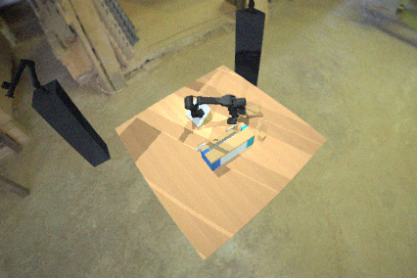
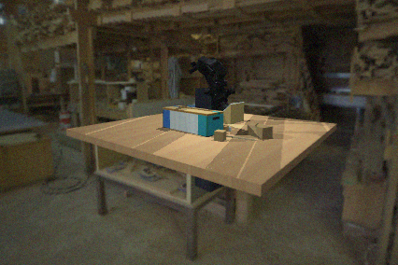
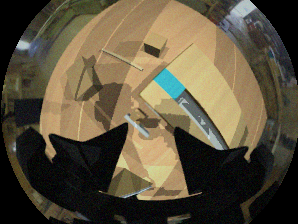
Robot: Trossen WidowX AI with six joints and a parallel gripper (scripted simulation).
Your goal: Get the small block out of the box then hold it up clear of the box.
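The box (image 1: 230, 147) (image 2: 187, 121) (image 3: 212, 82) stands on the table, with a wooden top, a blue end and a teal end. Its clear front shows edge-on in the wrist view. My gripper (image 1: 232, 120) (image 3: 151, 128) is open, pointing down beside the teal end, with nothing seen held between the fingers. A small dark brown piece (image 3: 148, 121) lies on the table just beyond the fingertips, beside a short grey bar (image 3: 136, 125); it may be the small block, but it is too blurred to be sure. The shelf's inside is hidden.
A wooden cube (image 1: 261, 136) (image 2: 220, 135) (image 3: 155, 45) sits off the teal end. A larger wooden block (image 2: 262, 131) (image 3: 81, 80) lies farther out. A thin rod (image 3: 121, 59) lies between them. An upright panel (image 1: 198, 117) (image 2: 234, 112) stands behind the box, near the arm.
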